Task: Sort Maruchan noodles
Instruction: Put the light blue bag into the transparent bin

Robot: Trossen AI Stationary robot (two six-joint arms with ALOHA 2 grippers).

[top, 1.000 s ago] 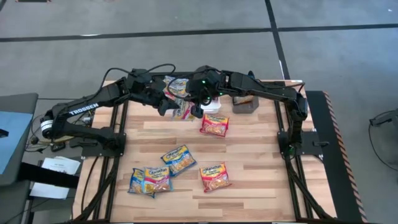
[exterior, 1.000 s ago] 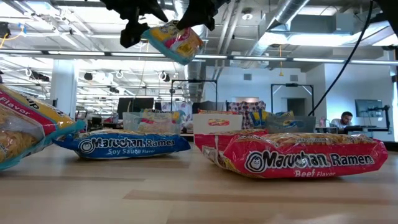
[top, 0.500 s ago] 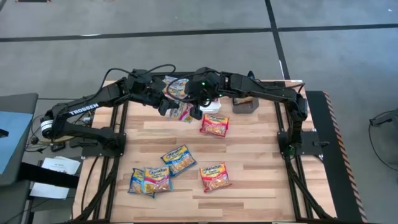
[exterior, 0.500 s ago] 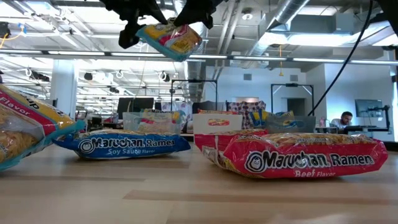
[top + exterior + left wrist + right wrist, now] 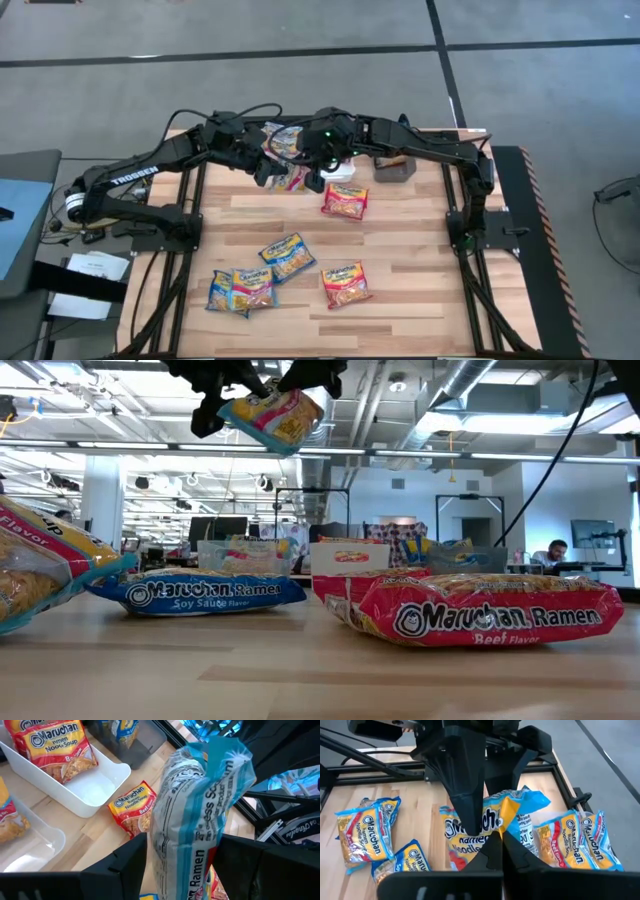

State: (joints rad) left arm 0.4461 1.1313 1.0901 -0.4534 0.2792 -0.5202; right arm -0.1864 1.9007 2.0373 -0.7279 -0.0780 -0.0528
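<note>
Both arms meet at the upper middle of the high view, above the far edge of the table (image 5: 400,260). A blue packet (image 5: 272,417) hangs in the air between them, at the top of the low view, left of centre. The right gripper (image 5: 495,836) has its fingers pressed together on the packet's edge. The left gripper (image 5: 182,847) has its fingers spread wide on either side of the same packet, which stands on edge between them; whether they touch it I cannot tell.

Just below the grippers in the high view lies a red packet (image 5: 345,200). Three more packets lie together at the lower left of the table (image 5: 255,278), and another red one (image 5: 345,283) sits just to their right. The left wrist view shows a white bin (image 5: 95,790) holding a red packet (image 5: 52,747).
</note>
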